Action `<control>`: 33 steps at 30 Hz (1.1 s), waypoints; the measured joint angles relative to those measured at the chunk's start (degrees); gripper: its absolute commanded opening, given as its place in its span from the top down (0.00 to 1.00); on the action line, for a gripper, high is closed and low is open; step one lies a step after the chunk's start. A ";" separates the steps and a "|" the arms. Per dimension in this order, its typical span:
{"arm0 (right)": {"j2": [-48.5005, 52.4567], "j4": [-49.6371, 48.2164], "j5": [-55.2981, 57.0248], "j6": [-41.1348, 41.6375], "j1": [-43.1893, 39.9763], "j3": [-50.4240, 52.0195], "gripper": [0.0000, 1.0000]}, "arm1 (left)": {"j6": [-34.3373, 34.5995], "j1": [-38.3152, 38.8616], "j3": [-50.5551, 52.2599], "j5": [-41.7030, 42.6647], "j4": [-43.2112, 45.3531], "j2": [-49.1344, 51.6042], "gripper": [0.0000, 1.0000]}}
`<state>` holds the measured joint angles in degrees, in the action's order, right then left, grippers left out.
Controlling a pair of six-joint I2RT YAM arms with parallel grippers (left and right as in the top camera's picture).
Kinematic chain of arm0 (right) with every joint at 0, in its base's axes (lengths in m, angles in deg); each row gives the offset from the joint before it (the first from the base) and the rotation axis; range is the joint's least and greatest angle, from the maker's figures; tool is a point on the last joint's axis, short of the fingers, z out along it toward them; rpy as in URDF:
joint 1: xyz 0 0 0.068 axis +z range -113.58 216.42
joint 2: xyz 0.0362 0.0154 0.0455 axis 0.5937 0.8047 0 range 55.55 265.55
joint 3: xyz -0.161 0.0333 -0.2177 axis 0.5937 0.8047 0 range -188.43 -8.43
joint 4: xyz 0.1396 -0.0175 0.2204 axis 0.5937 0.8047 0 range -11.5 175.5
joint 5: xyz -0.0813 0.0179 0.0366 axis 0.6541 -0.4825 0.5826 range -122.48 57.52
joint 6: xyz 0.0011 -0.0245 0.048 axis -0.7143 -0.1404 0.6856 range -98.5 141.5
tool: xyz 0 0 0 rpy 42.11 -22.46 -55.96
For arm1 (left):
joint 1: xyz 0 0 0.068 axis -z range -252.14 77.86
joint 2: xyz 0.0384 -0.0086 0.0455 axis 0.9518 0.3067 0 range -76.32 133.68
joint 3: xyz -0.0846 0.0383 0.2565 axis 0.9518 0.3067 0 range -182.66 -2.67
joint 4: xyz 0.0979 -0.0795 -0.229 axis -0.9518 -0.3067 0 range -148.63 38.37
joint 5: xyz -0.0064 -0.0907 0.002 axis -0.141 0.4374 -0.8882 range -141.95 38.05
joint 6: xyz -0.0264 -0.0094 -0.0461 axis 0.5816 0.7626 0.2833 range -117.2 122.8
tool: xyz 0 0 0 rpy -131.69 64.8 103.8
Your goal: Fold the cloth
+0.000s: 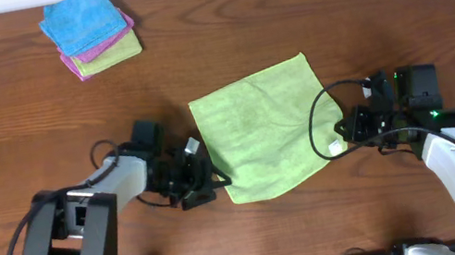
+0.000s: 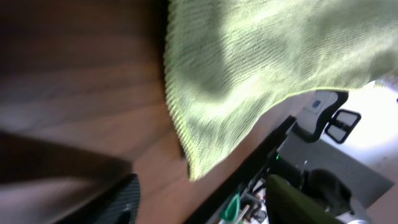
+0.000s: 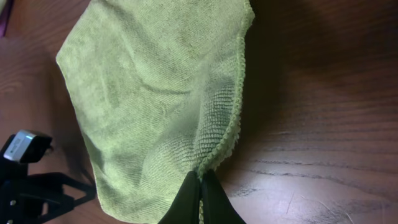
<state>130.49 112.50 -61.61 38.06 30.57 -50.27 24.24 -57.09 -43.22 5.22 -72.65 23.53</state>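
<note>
The lime-green cloth [image 1: 264,130] lies spread on the wooden table, roughly square and a little rumpled. My right gripper [image 1: 347,130] is at its right edge. In the right wrist view its fingers [image 3: 200,186] are shut on the hemmed edge of the cloth [image 3: 155,93], which lifts slightly there. My left gripper [image 1: 200,174] sits at the cloth's lower-left side. In the left wrist view its jaws [image 2: 202,190] stand open with nothing between them, and a corner of the cloth [image 2: 249,68] hangs just ahead of them.
A stack of folded cloths sits at the table's back left, with a blue one [image 1: 81,17] on top, a pink one [image 1: 113,35] under it, then a green one and another pink one at the bottom. The table's front edge [image 2: 261,155] runs close behind the left gripper.
</note>
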 measured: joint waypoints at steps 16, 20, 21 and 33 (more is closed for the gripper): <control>0.00 -0.04 -1.31 0.81 0.00 0.00 0.99 | 13.51 5.92 2.34 -0.79 16.31 -0.35 0.28; 0.00 -0.11 -1.38 0.81 0.00 0.00 0.99 | 17.59 8.90 3.30 -1.99 20.57 -0.63 0.38; 0.00 -0.11 -1.38 0.81 0.00 0.00 0.99 | 18.25 9.62 3.48 -2.60 20.90 -0.66 0.46; 0.00 0.02 -1.97 0.81 0.00 0.00 0.99 | 21.27 12.44 4.66 -5.60 24.17 -0.63 0.94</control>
<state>130.49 112.52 -63.57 38.87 30.57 -50.27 45.50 -44.65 -38.57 -0.38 -48.47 22.90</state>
